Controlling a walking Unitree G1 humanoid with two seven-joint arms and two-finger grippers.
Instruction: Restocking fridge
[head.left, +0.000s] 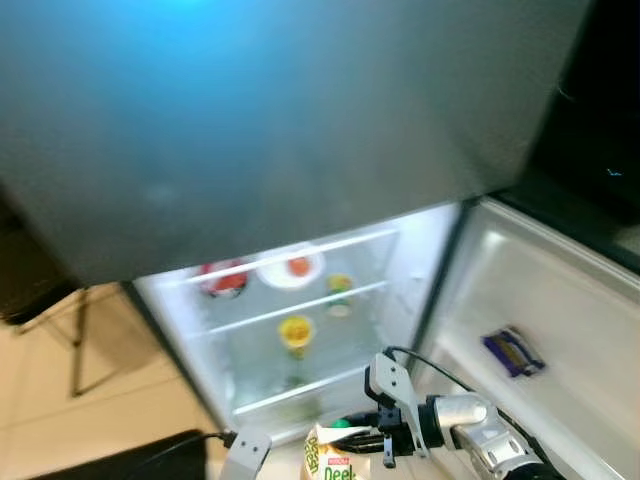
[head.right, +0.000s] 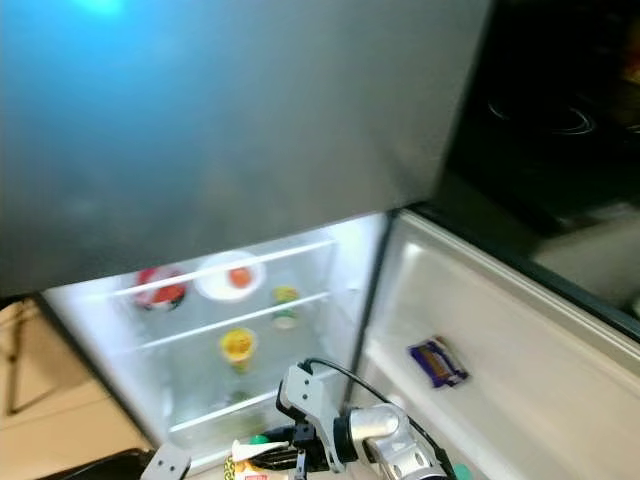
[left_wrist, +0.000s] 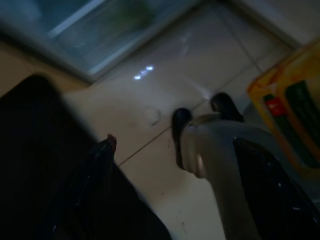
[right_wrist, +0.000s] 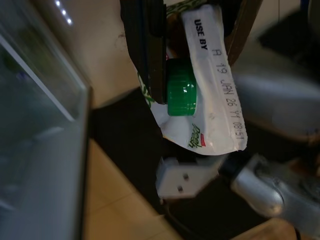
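Green-capped juice carton (right_wrist: 210, 90) sits clamped between the right claw (head.left: 372, 440) fingers before the open fridge (head.left: 300, 320).

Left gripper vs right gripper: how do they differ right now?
1. The right gripper is clamped on the juice carton by its top, beside the green cap; the left gripper holds nothing.
2. The right gripper sits in front of the open fridge, low by its bottom shelf; the left gripper hangs lower, over the tiled floor.
Shared: both have long black fingers on silver arms.
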